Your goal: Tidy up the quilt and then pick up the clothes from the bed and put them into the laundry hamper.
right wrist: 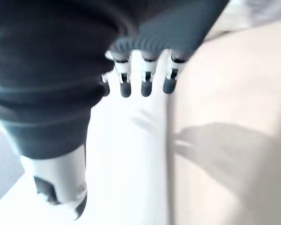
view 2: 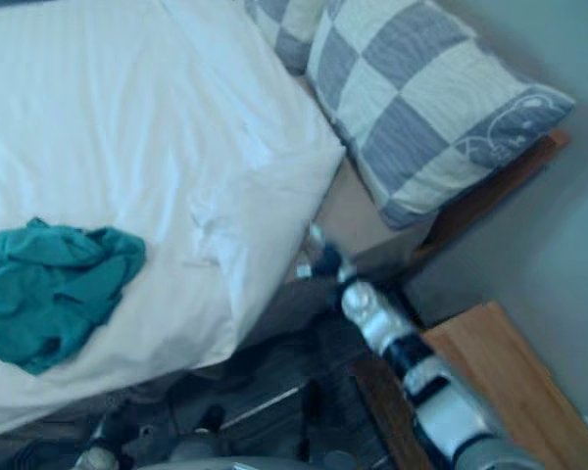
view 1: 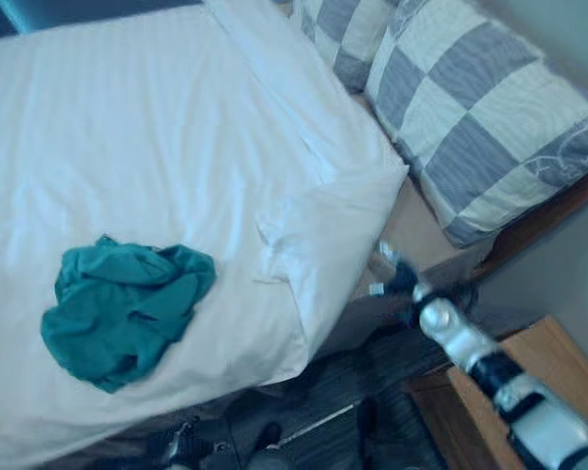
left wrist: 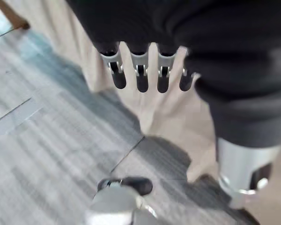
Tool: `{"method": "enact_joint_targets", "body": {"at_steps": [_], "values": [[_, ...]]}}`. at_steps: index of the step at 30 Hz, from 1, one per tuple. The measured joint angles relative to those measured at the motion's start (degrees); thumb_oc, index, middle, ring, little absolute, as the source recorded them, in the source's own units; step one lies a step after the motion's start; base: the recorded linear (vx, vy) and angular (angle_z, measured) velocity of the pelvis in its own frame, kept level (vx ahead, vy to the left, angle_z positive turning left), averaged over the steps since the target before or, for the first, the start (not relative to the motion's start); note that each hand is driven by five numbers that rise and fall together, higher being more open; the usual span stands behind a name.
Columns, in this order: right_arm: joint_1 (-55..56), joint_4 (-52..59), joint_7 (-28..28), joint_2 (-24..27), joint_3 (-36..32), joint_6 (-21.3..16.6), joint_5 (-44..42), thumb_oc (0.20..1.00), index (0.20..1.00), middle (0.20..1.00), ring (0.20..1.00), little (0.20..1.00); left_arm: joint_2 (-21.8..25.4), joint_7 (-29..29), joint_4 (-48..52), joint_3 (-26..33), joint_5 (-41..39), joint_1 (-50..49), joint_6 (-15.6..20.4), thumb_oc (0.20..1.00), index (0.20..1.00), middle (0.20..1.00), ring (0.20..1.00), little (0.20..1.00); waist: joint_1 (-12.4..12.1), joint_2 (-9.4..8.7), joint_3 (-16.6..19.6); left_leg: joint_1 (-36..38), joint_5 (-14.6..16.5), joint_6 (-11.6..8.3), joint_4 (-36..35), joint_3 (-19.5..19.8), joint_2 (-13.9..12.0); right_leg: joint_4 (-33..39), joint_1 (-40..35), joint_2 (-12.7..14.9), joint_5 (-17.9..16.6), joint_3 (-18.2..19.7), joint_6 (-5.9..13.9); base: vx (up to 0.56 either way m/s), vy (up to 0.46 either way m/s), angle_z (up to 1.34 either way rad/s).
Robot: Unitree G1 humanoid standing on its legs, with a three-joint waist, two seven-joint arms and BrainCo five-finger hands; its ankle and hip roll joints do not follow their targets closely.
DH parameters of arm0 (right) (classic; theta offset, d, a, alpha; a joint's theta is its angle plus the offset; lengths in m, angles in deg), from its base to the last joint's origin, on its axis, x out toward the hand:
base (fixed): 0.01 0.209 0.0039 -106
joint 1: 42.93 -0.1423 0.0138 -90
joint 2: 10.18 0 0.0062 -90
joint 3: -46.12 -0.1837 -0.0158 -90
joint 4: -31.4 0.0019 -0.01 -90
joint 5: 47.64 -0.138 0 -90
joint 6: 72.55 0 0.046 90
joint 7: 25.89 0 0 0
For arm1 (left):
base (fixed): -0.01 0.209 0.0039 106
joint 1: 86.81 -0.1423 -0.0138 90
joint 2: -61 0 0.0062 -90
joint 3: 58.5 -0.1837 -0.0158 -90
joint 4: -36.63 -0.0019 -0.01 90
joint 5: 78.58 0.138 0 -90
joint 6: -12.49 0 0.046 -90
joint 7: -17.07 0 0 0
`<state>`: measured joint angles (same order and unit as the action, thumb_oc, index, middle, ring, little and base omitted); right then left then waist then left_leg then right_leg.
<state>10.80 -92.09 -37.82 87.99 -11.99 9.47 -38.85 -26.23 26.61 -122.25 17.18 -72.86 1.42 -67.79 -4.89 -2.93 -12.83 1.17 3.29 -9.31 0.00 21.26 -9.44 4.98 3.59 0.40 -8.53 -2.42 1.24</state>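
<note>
The right hand [view 1: 400, 277] sits in the lower right of the left eye view, at the side of the bed just below the folded corner of the quilt [view 1: 314, 230]. In the right wrist view its fingers [right wrist: 145, 82] extend straight and slack over white cloth and the beige mattress side, holding nothing. This placement suits smoothing or tugging the corner, which I judge to be the step in hand. The left hand [left wrist: 145, 42] hangs low beside the bed with its fingers [left wrist: 141, 77] straight and empty above the grey floor [left wrist: 47, 150]. The quilt covers the bed to the upper left of the frame; its near corner is doubled back on itself, exposing bare beige mattress [view 1: 412, 230] between the quilt edge and the checked pillows [view 1: 470, 117] in the upper right. The clothes, a crumpled teal garment [view 1: 125, 305], lie on the quilt in the lower left, well apart from the right hand. A wooden nightstand [view 1: 539, 362] stands in the lower right corner, close to the right arm, limiting outward swing there. Open room lies along the bed edge toward the garment.
</note>
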Motion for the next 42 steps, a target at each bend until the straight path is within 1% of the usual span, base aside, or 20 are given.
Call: {"method": "enact_joint_targets", "body": {"at_steps": [1, 2, 4, 5, 6, 8, 9, 10, 13, 16, 18, 19, 21, 30, 33, 34, 35, 38, 40, 42], "values": [[-0.89, 1.76, -0.75, 0.81, -0.49, 0.67, -0.17, 1.0, 1.0, 1.0, 1.0, 1.0, -0.79, -0.29, 1.08, 0.12, -0.21, -0.59, -0.12, 1.0, 1.0, 1.0, 1.0, 1.0, -0.45, -0.53, -0.57, -2.84, -2.62, 0.24, 3.34, -4.58, 1.02, 0.12, -0.78, 1.42, 0.57, -3.34, -0.68, -0.05, -0.24, 1.7], [-1.28, 3.98, -1.99, 4.76, -0.95, 0.33, -0.2, 1.0, 1.0, 1.0, 1.0, 1.0, -1.12, 0.62, 4.07, -0.82, -1.14, -0.48, 0.18, 1.0, 1.0, 1.0, 1.0, 1.0, 1.45, -1.84, -0.57, -8.23, -1.82, 0.96, 7.93, -16.45, 2.2, 0.02, -0.88, 3.46, 1.42, -7.58, -0.36, -0.04, -0.198, 1.57], [-2.57, 4.71, -2.24, 6.83, -1.15, 0.56, -0.18, 1.0, 1.0, 1.0, 1.0, 1.0, 0.65, 0.0, 7.99, -1.84, -1.02, -0.39, 0.95, 1.0, 1.0, 1.0, 1.0, 1.0, 1.43, -2.35, -0.86, -10.52, -1.12, 2.01, 9.61, -26.28, 1.82, 0.04, -0.61, 4.06, 1.53, -10.24, -0.45, 0.0, -0.155, 1.3], [-2.26, 6.73, -2.59, 9.94, -1.89, 0.56, -0.16, 1.0, 1.0, 1.0, 1.0, 1.0, 1.33, -0.9, 9.33, -1.81, -0.97, -0.09, 1.06, 1.0, 1.0, 1.0, 1.0, 1.0, 2.78, -2.08, -0.85, -13.23, -0.8, 3.39, 13.27, -35.16, 1.87, 0.05, -0.98, 4.96, 2.48, -15.42, -1.0, 0.07, -0.08, 1.58], [-2.15, 7.1, -2.71, 11.69, -2.49, 0.62, -0.11, 1.0, 1.0, 1.0, 1.0, 1.0, 1.15, -1.0, 9.55, -2.34, -0.98, 0.55, 1.11, 1.0, 1.0, 1.0, 1.0, 1.0, 4.11, -1.57, -0.62, -14.27, -0.76, 3.64, 13.72, -37.48, 2.31, 0.01, -0.96, 5.21, 2.61, -16.99, -0.79, 0.1, -0.093, 1.32], [-2.37, 8.05, -3.45, 13.18, -4.69, 1.14, 0.07, 1.0, 1.0, 1.0, 1.0, 1.0, 1.34, -1.64, 10.12, -2.45, -0.94, 0.21, 1.43, 1.0, 1.0, 1.0, 1.0, 1.0, 3.31, -0.31, -0.69, -11.71, -2.08, 4.77, 7.96, -39.9, 1.85, 0.01, -1.2, 4.09, 2.75, -18.04, -0.56, 0.02, -0.158, 0.53], [-2.69, 9.21, -3.73, 15.41, -4.36, 1.39, 0.16, 1.0, 1.0, 1.0, 1.0, 1.0, 1.38, -2.15, 10.41, -3.26, -0.93, 0.09, 1.55, 1.0, 1.0, 1.0, 1.0, 1.0, 4.8, 1.36, -0.66, -12.08, -4.37, 5.46, 5.31, -38.08, 1.73, 0.0, -1.23, 3.06, 3.11, -19.78, -0.05, -0.11, -0.089, 0.8], [-3.34, 7.68, -4.89, 16.46, -5.73, 0.97, 0.2, 1.0, 1.0, 1.0, 1.0, 1.0, 2.41, -2.38, 9.58, -4.49, -0.85, 1.89, 1.91, 1.0, 1.0, 1.0, 1.0, 1.0, 5.04, 1.01, -0.9, -13.3, -6.28, 7.21, 3.74, -36.15, 2.55, 0.08, -0.25, 3.29, 3.0, -20.98, 0.12, -0.09, -0.027, 0.94], [-11.07, 0.97, -5.73, 17.57, -4.93, 1.47, 0.21, 1.0, 1.0, 1.0, 1.0, 1.0, 3.96, -2.7, 8.63, -5.18, -0.86, 4.54, 2.06, 1.0, 1.0, 1.0, 1.0, 1.0, 5.18, 0.87, -1.24, -16.23, -9.77, 9.26, -0.76, -34.22, 5.23, 0.05, 3.84, 4.6, 2.81, -19.42, 1.34, -0.06, -0.001, 0.6], [-16.24, -5.98, -6.11, 17.28, -2.67, 1.84, 0.18, 1.0, 1.0, 1.0, 1.0, 1.0, 4.22, -2.56, 8.41, -4.91, -1.02, 4.92, 2.34, 1.0, 1.0, 1.0, 1.0, 1.0, 3.02, 2.28, -2.3, -16.1, -10.93, 9.92, -3.5, -33.28, 6.71, 0.36, 4.76, 5.9, 2.66, -18.45, 1.79, -0.03, -0.005, 0.17], [-18.36, -9.14, -6.72, 14.39, -1.95, 1.5, 0.09, 1.0, 1.0, 1.0, 1.0, 1.0, 5.25, -2.47, 8.3, -4.92, -1.12, 3.9, 2.49, 1.0, 1.0, 1.0, 1.0, 1.0, 1.76, 2.44, -3.91, -16.11, -11.44, 9.86, -4.2, -33.48, 7.13, 0.38, 5.36, 6.25, 2.28, -15.61, 2.81, -0.02, -0.026, -0.02], [-19.04, -11.55, -6.56, 12.74, -1.18, 1.6, 0.03, 0.46, 0.46, 0.46, 0.46, 0.46, 5.68, -2.44, 8.17, -4.89, -1.14, 3.9, 2.51, 1.0, 1.0, 1.0, 1.0, 1.0, 1.07, 2.25, -5.39, -16.11, -11.42, 9.69, -4.33, -33.72, 7.11, 0.37, 5.58, 6.19, 1.97, -15.13, 3.04, 0.0, -0.042, -0.06], [-18.72, -14.08, -6.62, 10.9, 0.22, 1.71, -0.11, 0.2, 0.2, 0.2, 0.2, 0.2, 5.71, -2.35, 7.9, -4.87, -1.14, 3.75, 2.54, 1.0, 1.0, 1.0, 1.0, 1.0, 0.4, 2.34, -7.06, -16.2, -11.77, 9.57, -4.48, -33.57, 6.99, 0.37, 5.65, 6.02, 1.68, -15.16, 3.12, 0.02, -0.039, -0.01], [-12.14, -20.3, -6.68, 6.9, -5.16, 1.3, -2.56, 0.2, 0.2, 0.2, 0.2, 0.2, 4.91, -1.25, 8.49, -4.69, -1.16, 5.52, 2.47, 1.0, 1.0, 1.0, 1.0, 1.0, 0.9, 1.55, -7.32, -12.36, -11.64, 9.11, -4.52, -32.09, 6.25, 0.34, 0.84, 5.05, 1.92, -15.83, 2.93, 0.05, -0.012, 0.11], [-2.36, -16.37, -6.59, 5.16, -14.64, -0.24, -5.1, 0.2, 0.2, 0.2, 0.2, 0.2, 4.76, -0.55, 9.33, -2.91, -1.16, 5.98, 1.97, 1.0, 1.0, 1.0, 1.0, 1.0, 1.66, -0.08, -6.9, -10.53, -11.08, 8.56, -4.57, -31.75, 6.21, 0.35, -1.22, 5.03, 2.71, -15.81, 3.07, 0.1, 0.033, 0.05], [2.85, -14.91, -6.77, 3.86, -18.36, -0.86, -7.22, 0.947, 0.947, 0.947, 0.947, 0.947, 4.68, -0.39, 9.52, -2.31, -1.16, 5.37, 1.69, 1.0, 1.0, 1.0, 1.0, 1.0, 1.94, -0.89, -6.29, -9.33, -10.87, 8.38, -4.6, -31.77, 6.22, 0.35, -2.33, 5.03, 2.7, -15.76, 3.07, 0.1, 0.039, -0.02], [5.51, -14.67, -6.74, 3.87, -18.76, -0.98, -8.24, 1.0, 1.0, 1.0, 1.0, 1.0, 4.68, -0.37, 9.48, -2.09, -1.16, 5.07, 1.38, 1.0, 1.0, 1.0, 1.0, 1.0, 2.46, -1.36, -5.98, -8.89, -10.62, 8.27, -4.61, -31.92, 6.2, 0.36, -2.69, 5.04, 2.76, -15.57, 3.1, 0.1, 0.039, -0.05], [16.22, -11.99, -6.64, 2.47, -25.43, -1.71, -12.63, 1.0, 1.0, 1.0, 1.0, 1.0, 4.07, -0.32, 9.1, 0.22, -1.49, 4.91, -0.43, 1.0, 1.0, 1.0, 1.0, 1.0, 4.07, -3.5, -3.05, -7.75, -9.44, 7.75, -4.63, -33.31, 6.24, 0.37, -3.08, 5.3, 3.08, -14.09, 3.32, 0.11, 0.054, -0.22], [22.6, -21.31, -6.14, 2.63, -30.52, -0.49, -17.6, 1.0, 1.0, 1.0, 1.0, 1.0, 3.8, -0.47, 4.77, 1.35, -3.39, 4.96, -1.36, 1.0, 1.0, 1.0, 1.0, 1.0, 6.17, -4.91, 1.84, -6.86, -8.43, 7.81, -5.02, -34.66, 6.19, 0.38, -3.22, 5.59, 3.21, -12.59, 3.51, 0.07, 0.031, -0.4], [28.05, -25.52, -6.02, 5.16, -31.69, 1.37, -20.45, 1.0, 1.0, 1.0, 1.0, 1.0, 3.86, -0.51, 3.2, 1.35, -3.38, 4.99, -1.52, 1.0, 1.0, 1.0, 1.0, 1.0, 7.26, -4.83, 4.46, -6.87, -8.16, 7.88, -5.02, -34.8, 6.25, 0.36, -3.14, 5.7, 3.31, -12.47, 3.66, 0.04, 0.037, -0.15]]}}
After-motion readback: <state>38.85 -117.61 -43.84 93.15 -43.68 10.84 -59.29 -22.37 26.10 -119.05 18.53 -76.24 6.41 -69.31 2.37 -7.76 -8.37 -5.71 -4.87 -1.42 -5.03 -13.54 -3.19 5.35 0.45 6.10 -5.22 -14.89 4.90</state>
